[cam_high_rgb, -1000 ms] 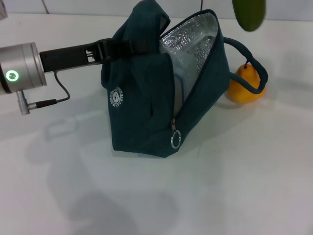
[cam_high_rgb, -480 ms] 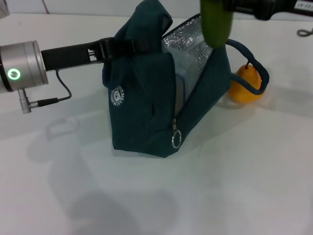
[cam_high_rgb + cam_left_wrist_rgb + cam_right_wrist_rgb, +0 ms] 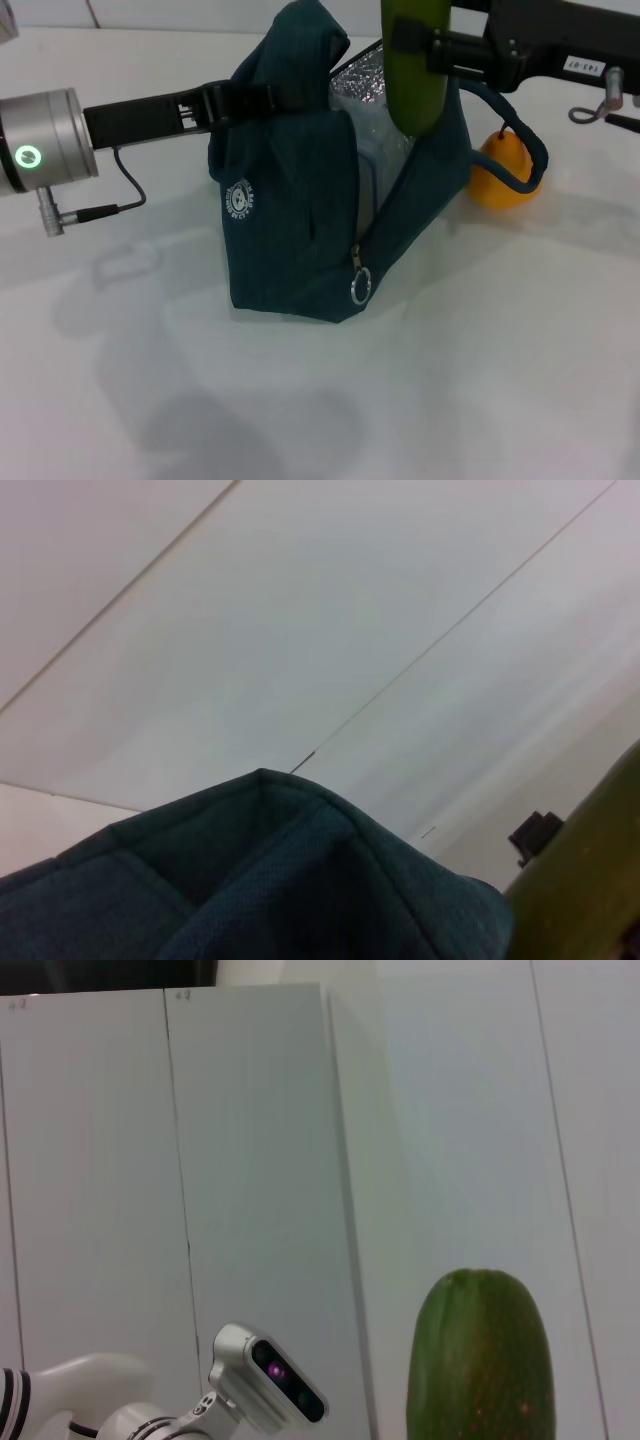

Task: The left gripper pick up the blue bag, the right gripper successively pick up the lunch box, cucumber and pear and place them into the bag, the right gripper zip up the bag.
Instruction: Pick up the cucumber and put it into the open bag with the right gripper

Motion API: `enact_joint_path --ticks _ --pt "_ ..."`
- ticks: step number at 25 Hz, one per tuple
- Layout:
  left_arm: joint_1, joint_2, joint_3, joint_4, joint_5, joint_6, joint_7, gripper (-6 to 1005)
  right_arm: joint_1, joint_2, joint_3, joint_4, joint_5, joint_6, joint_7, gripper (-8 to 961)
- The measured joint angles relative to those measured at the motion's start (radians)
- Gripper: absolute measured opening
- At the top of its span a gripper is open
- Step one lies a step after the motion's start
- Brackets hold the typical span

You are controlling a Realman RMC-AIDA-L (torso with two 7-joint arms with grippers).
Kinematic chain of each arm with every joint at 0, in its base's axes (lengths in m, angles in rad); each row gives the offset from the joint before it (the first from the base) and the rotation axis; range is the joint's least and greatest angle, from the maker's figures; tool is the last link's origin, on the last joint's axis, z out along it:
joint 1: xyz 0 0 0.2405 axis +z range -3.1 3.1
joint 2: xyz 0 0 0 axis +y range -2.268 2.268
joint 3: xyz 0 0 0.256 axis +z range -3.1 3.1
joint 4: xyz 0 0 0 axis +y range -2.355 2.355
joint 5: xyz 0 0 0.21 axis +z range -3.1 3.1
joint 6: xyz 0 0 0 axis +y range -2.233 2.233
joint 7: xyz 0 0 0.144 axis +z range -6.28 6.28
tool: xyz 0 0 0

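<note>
A plain white tabletop (image 3: 330, 400) carries everything here. Directly on it stands a large dark teal fabric lunch bag (image 3: 300, 220) with silver foil lining, its base resting flat on the surface, its open mouth turned up just below the fingers of the right gripper (image 3: 420, 45). A small orange-yellow pear (image 3: 507, 172) with a short dark stem lies on the table just beside the bag, under that gripper's black arm, with one loop handle of the bag draped across it. The fingers of the left gripper (image 3: 262, 95) reach the bag's upper edge, above the table.
</note>
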Motion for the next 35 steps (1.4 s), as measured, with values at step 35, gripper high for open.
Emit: enact_joint_path --ticks 35 --pt "0.017 0.001 -0.001 0.0 0.0 0.011 0.002 43 0.051 0.005 -0.168 0.278 0.199 0.052 -0.193 587"
